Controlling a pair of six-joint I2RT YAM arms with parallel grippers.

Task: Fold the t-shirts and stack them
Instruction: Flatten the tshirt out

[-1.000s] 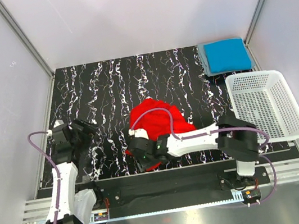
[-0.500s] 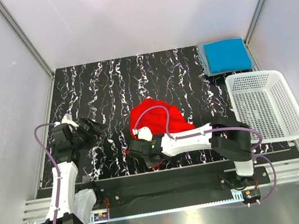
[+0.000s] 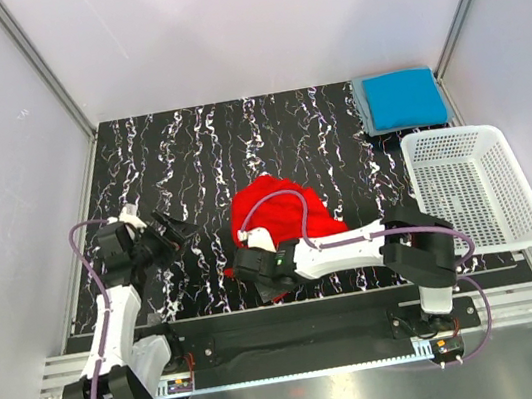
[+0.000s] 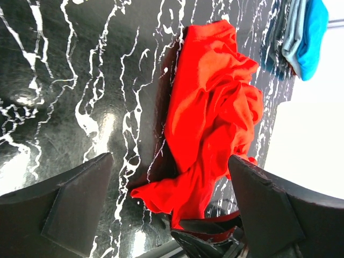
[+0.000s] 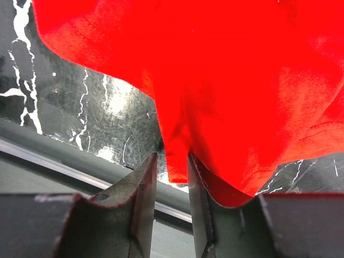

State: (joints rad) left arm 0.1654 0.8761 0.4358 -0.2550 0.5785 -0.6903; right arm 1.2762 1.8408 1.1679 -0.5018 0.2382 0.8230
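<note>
The red t-shirt (image 3: 281, 219) lies crumpled on the black marbled table, near its front edge. My right gripper (image 3: 247, 267) is at the shirt's near-left corner. In the right wrist view, a flap of the red t-shirt (image 5: 177, 150) hangs between the narrowly parted fingers of this gripper (image 5: 172, 164), against the right finger, with a gap on the left. My left gripper (image 3: 176, 230) hovers wide open to the left of the shirt, and the red t-shirt (image 4: 212, 102) shows beyond its fingers. A folded blue t-shirt (image 3: 402, 98) rests on a grey-blue one (image 3: 361, 103) at the back right.
A white mesh basket (image 3: 496, 247) stands at the right edge, just in front of the folded stack. The table's front rail (image 5: 64, 161) runs right beside the right fingers. Bare marbled table (image 3: 188, 151) spreads to the left and behind the red shirt.
My left gripper has swung right and forward toward the red shirt. The right jaws closed at the shirt's corner, then parted again a little; the shirt barely moved.
</note>
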